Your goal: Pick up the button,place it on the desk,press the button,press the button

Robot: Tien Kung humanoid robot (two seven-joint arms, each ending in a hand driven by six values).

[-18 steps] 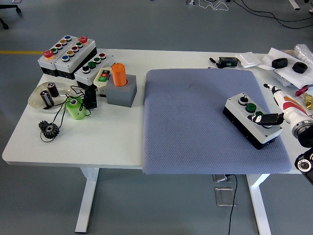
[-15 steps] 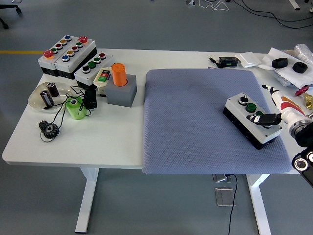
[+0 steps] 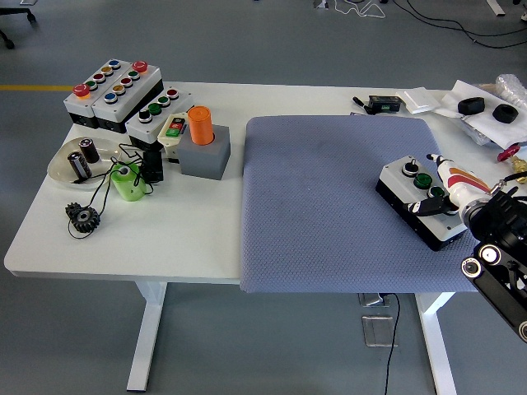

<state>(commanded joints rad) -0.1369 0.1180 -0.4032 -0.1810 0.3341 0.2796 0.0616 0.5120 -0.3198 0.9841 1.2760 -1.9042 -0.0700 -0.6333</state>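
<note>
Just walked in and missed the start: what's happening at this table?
The right robot hand is over a white-topped button box lying on the grey mat, with a fingertip at the near button beside the green one. The box sits flat on the mat's right side. Other button boxes stand untouched at the far left.

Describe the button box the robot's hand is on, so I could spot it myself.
Look at the grey-blue mat covering the table's right half. Near its right edge sits a white-topped, black-sided button box, under the robot's right hand. It lies alone; the other boxes crowd the far left corner.
</note>
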